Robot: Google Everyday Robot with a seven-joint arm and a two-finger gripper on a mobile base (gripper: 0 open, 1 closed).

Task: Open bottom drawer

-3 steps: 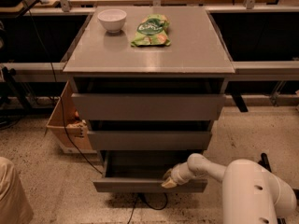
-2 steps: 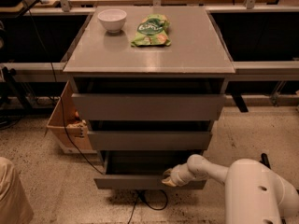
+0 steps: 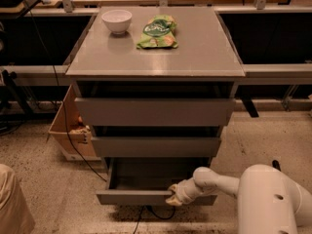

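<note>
At the foot of the grey cabinet (image 3: pixel 195 52), bottom drawer (image 3: pixel 131 197) drawn partway out toward the near side; plain handleless grey front, narrower-looking than both fronts above, flat grey box interior in shadow. On its top lip, right of middle, gripper (image 3: pixel 171 198), fingers parted at that lip, white arm (image 3: pixel 219 182) reaching from the near right.

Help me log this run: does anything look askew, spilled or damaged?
Nothing spilled or broken. Only the cardboard box left of the cabinet leans outward. The bottom drawer is pulled out, front level, with the gripper at its front edge.
</note>
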